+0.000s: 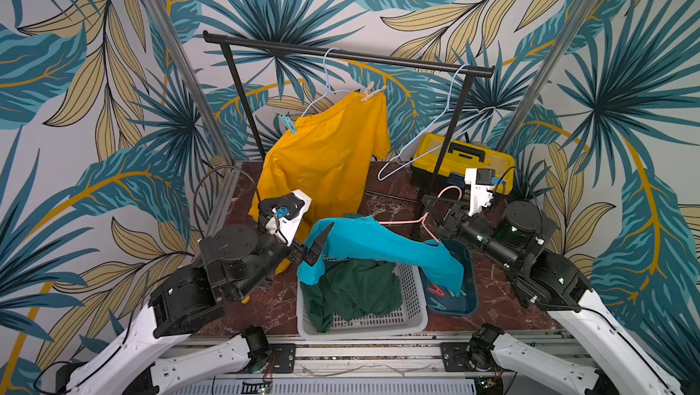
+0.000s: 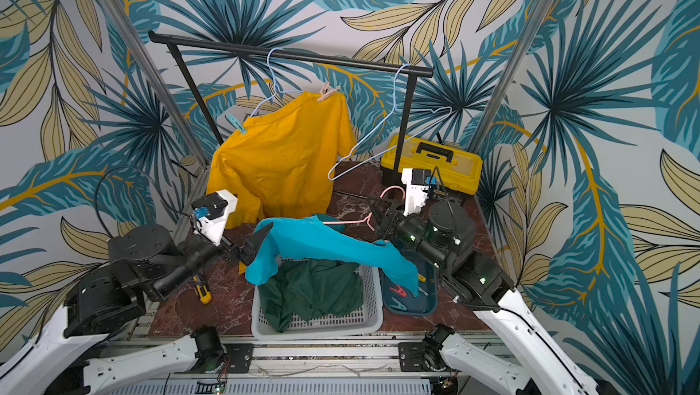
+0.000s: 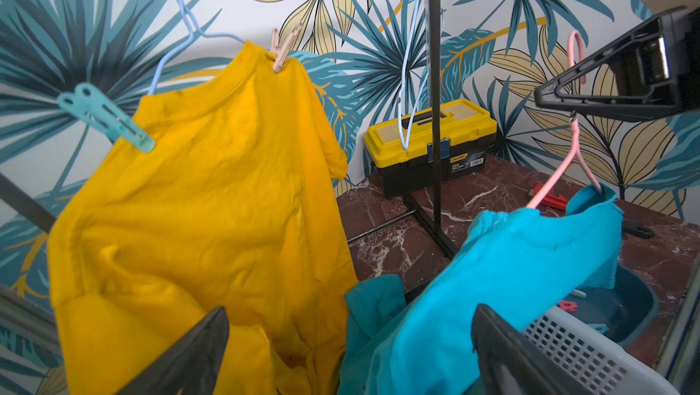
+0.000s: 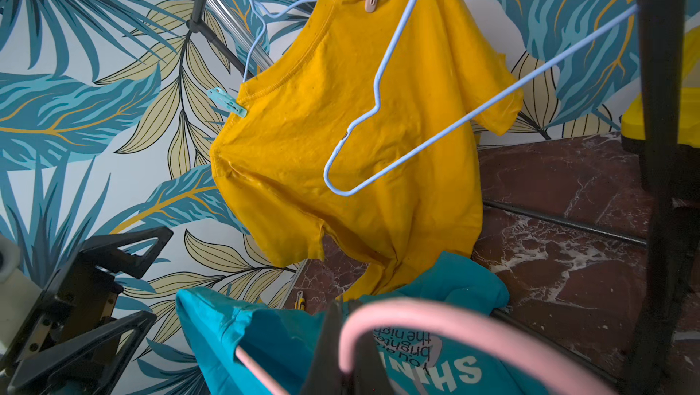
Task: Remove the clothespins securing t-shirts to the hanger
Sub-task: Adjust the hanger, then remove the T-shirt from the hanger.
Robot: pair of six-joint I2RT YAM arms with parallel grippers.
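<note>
We see soft, matt, creased cloth in the yellow t-shirt [image 1: 325, 154], the turquoise t-shirt [image 1: 382, 247] and the dark green t-shirt [image 1: 352, 291]. The basket [image 1: 411, 294] looks like smooth grey perforated plastic. The teal clothespin [image 3: 106, 118] and tan clothespin [image 3: 282, 54] look plastic and faintly shiny. The pink hanger [image 4: 416, 311] has a smooth coating, the rack [image 1: 341, 54] is matt black metal, and the surface [image 1: 492, 291] is glossy, dark red and marble-veined.

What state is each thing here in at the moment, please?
Yellow shirt: hanging, pegged at both shoulders.
Teal pin: clipped on.
Tan pin: clipped on.
Blue shirt: on pink hanger, sagging over basket.
Green shirt: crumpled in basket.
Red pin: loose in tray.
Toolbox: shut.
Left gripper: open.
Right gripper: shut on pink hanger.
</note>
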